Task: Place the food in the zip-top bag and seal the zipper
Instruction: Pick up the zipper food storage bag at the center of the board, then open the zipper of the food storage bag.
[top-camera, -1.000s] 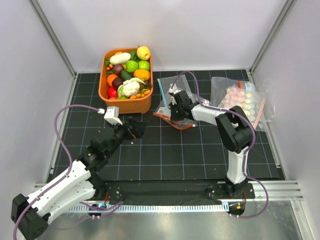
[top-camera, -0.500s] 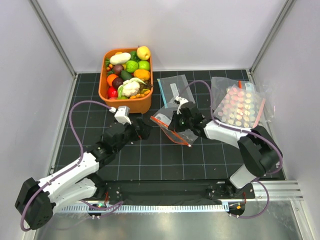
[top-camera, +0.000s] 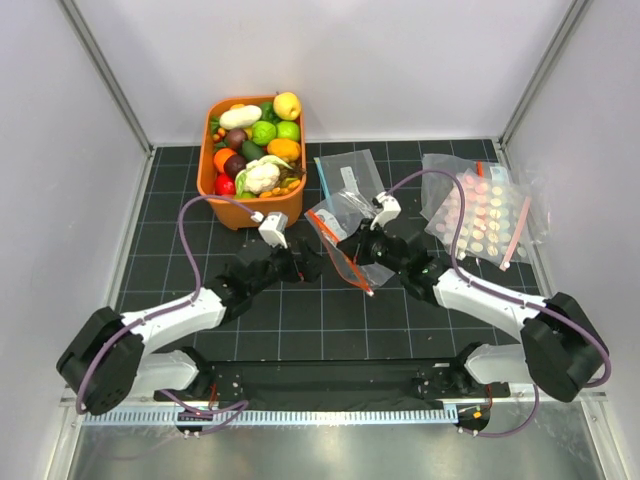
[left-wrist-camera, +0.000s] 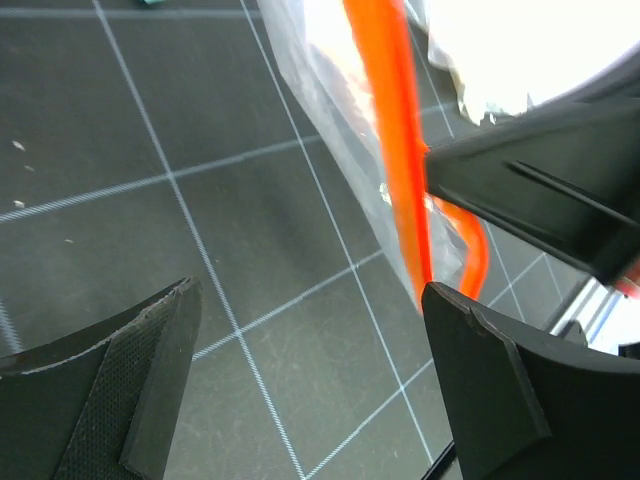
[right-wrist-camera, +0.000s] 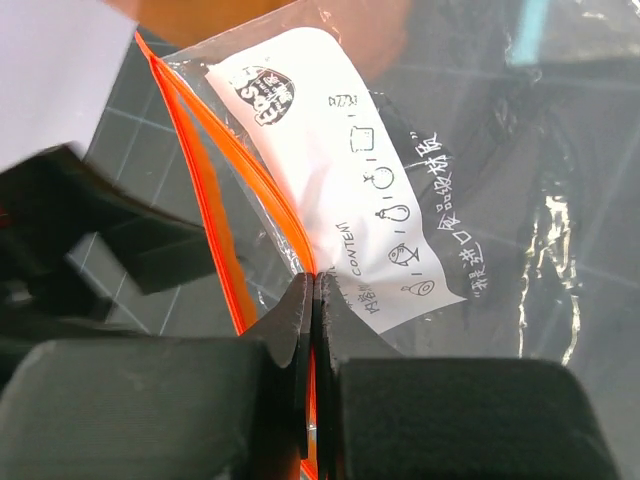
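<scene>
Food (top-camera: 262, 175) sits in the orange bin (top-camera: 255, 212) at the back; your right tool (right-wrist-camera: 312, 290) pinches the zipper (right-wrist-camera: 190, 130) of the zip-top bag (top-camera: 345, 215) held up above the worktop (top-camera: 300, 320); your left tool (left-wrist-camera: 310, 350) is spread wide beside it.

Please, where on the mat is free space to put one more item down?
Widest bare mat: between the left arm and right arm. A narrow strip lies between the orange bin and left wall. Crowded: the middle, where the right claw grips the zip-top bag beside the left claw, and the far right, with the disc bag.
</scene>
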